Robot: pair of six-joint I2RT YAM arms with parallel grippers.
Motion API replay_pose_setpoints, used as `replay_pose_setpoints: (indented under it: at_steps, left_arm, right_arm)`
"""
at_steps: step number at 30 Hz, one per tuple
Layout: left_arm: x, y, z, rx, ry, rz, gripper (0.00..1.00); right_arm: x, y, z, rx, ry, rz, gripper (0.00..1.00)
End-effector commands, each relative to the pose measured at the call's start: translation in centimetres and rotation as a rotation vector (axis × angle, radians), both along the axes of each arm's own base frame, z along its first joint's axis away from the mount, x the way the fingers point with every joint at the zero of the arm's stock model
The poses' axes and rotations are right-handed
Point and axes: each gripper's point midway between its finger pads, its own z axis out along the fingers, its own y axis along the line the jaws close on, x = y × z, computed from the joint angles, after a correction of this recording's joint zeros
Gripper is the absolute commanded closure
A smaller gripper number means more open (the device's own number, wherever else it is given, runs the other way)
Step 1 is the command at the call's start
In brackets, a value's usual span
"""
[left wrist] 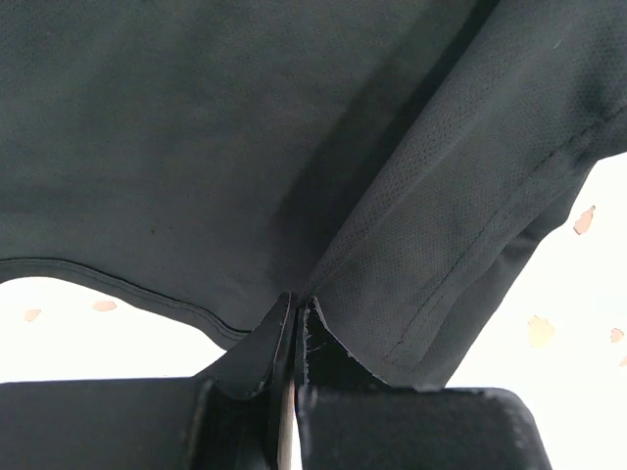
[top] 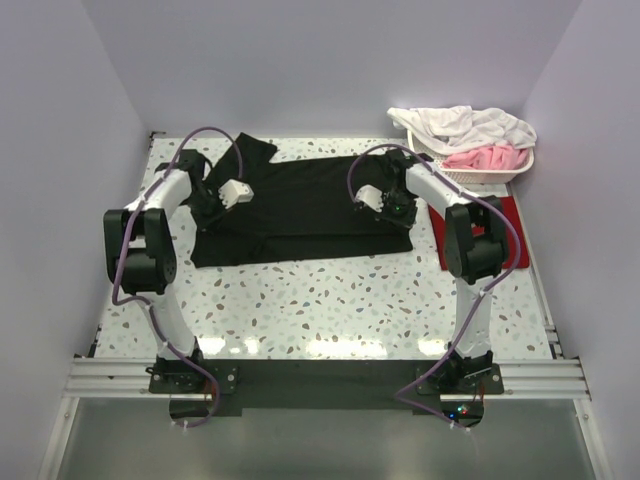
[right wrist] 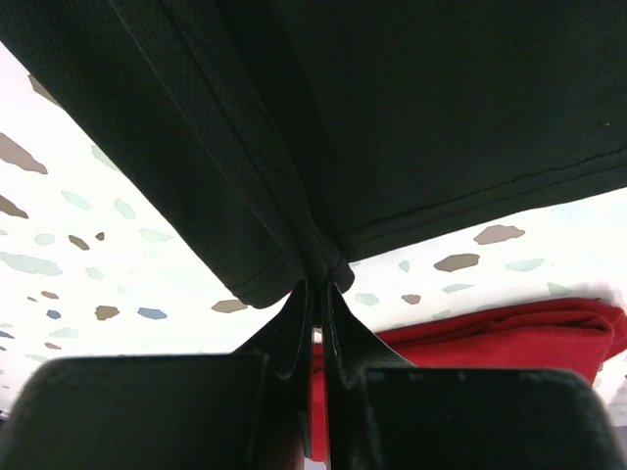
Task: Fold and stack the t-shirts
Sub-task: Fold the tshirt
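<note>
Lilac walls (top: 330,60), speckled terrazzo tbl (top: 330,300)

Bright even overhead light, glare on the near table (top: 330,342), overexposed wrist-view backgrounds.

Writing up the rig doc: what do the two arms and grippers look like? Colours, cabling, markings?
Left arm and right arm: white tubular links, black joint housings. A purple cable loops along each. Wrist heads are white blocks; left gripper and right gripper have flat matte-black fingers. Bases on a black plate. No markings legible.
</note>
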Motion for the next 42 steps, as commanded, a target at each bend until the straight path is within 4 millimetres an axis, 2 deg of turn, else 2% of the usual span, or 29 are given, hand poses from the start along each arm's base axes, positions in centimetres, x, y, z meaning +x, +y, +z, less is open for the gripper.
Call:
replay_pose_setpoints:
  at_steps: [1, 8, 13, 23, 26, 27, 29, 30, 34, 36, 38, 42]
  left_arm:
    - [2.0, 0.2, 0.9, 0.009, -0.06, 0.014, 1.0]
    - [2.3, -0.5, 0.6, 0.015, -0.063, -0.008, 1.0]
    - [3.2, -0.6, 1.1, 0.015, -0.076, -0.009, 1.0]
    - [3.5, -0.1, 0.3, 0.04, -0.071, -0.001, 0.99]
    - [3.7, 0.0, 0.7, 0.021, -0.067, 0.044, 0.87]
    - [3.8, 0.0, 1.1, 0.008, -0.07, 0.057, 0.8]
    - [3.7, 0.6, 2.0, -0.046, -0.059, 0.133, 0.71]
    - [3.5, 0.8, 2.5, -0.068, -0.056, 0.162, 0.7]
    - [1.8, 2.4, 4.3, -0.158, -0.032, 0.304, 0.63]
    - [0.2, 2.2, 4.5, -0.181, -0.006, 0.333, 0.62]
    - [-1.6, 1.8, 3.6, -0.196, 0.033, 0.348, 0.62]
    - [-2.8, 0.8, 3.3, -0.232, 0.045, 0.38, 0.62]
  right_arm:
    - [0.8, -0.6, 0.5, -0.022, -0.026, -0.007, 1.0]
    - [0.2, -0.9, 0.4, -0.027, -0.02, -0.01, 1.0]
    - [-0.1, -1.1, 0.5, -0.027, -0.02, -0.016, 1.0]
    - [0.1, -1.2, 0.3, -0.035, -0.019, -0.03, 1.0]
    - [0.2, -1.1, 0.6, -0.039, -0.019, -0.052, 0.8]
    - [0.3, -1.2, 0.9, -0.037, -0.024, -0.066, 0.7]
    - [0.6, -1.4, 1.9, -0.029, -0.039, -0.115, 0.65]
    - [0.6, -1.4, 2.3, -0.021, -0.041, -0.132, 0.61]
    - [0.1, -1.4, 4.4, 0.012, -0.03, -0.221, 0.59]
    - [-0.6, -1.2, 4.8, 0.022, -0.016, -0.254, 0.6]
    - [-1.2, -0.9, 5.0, 0.045, -0.001, -0.282, 0.63]
    - [-2.0, -0.3, 4.1, 0.061, 0.045, -0.323, 0.75]
